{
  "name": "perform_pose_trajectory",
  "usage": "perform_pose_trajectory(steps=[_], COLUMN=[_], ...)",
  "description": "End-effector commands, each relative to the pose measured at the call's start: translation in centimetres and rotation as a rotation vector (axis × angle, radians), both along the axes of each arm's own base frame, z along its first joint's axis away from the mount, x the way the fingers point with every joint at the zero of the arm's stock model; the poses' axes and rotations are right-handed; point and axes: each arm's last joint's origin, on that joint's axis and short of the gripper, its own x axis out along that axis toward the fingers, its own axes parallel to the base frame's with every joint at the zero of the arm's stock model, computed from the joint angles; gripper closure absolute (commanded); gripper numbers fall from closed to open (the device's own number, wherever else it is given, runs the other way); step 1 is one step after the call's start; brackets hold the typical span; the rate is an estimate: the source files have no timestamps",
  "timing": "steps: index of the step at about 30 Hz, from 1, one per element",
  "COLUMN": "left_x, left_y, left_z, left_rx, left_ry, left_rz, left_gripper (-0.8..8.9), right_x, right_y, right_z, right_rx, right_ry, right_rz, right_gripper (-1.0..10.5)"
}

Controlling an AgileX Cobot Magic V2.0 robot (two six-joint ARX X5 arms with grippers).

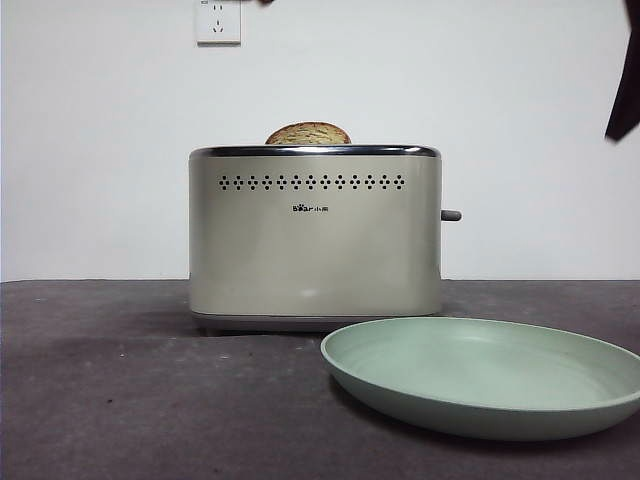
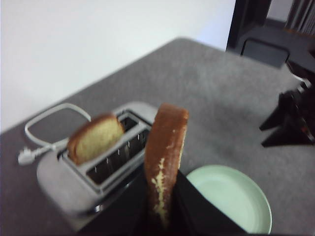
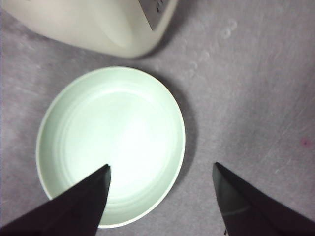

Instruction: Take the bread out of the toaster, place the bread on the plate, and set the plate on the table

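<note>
My left gripper [image 2: 163, 209] is shut on the bread [image 2: 166, 147], a slice with a dark reddish-brown crust, and holds it upright in the air above the cream toaster [image 2: 64, 182]. That slice is out of the front view. The toaster [image 1: 315, 235] stands on the table [image 1: 120, 400], and a paler-crusted slice [image 1: 308, 133] still sticks out of its slot [image 2: 96, 138]. The pale-green plate [image 1: 485, 375] lies empty on the table in front of the toaster, to the right. My right gripper [image 3: 161, 165] is open and hovers above the plate [image 3: 110, 145].
The toaster's white cord and plug [image 2: 49, 118] lie on the table behind it. The grey lever [image 1: 450, 215] sticks out of its right side. A wall socket [image 1: 218, 20] sits high on the white wall. The right arm shows as a black tip [image 1: 625, 90].
</note>
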Motion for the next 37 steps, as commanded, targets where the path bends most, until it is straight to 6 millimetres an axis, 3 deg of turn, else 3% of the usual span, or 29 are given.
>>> perform_pose_trajectory(steps=[1, 15, 26, 34, 37], left_x=[-0.7, -5.6, -7.9, -7.9, -7.9], left_y=[0.3, 2.8, 3.8, 3.8, 3.7], left_z=[-0.8, -8.3, -8.3, -8.3, -8.3], left_rx=[-0.008, -0.03, -0.052, -0.069, -0.073], left_ry=[0.015, 0.146, 0.15, 0.17, 0.174], left_rz=[0.013, 0.075, 0.083, 0.091, 0.081], left_gripper=[8.08, 8.08, 8.08, 8.08, 8.08], right_x=[1.3, 5.9, 8.1, 8.3, 8.3], right_y=[0.3, 2.6, 3.0, 3.1, 3.1], right_z=[-0.8, -7.4, -11.7, -12.4, -12.3], right_rx=[0.003, -0.031, -0.05, -0.043, -0.024], right_ry=[0.033, 0.194, 0.296, 0.315, 0.317], right_rz=[0.0, 0.068, 0.067, 0.075, 0.085], right_gripper=[6.1, 6.5, 7.7, 9.5, 9.4])
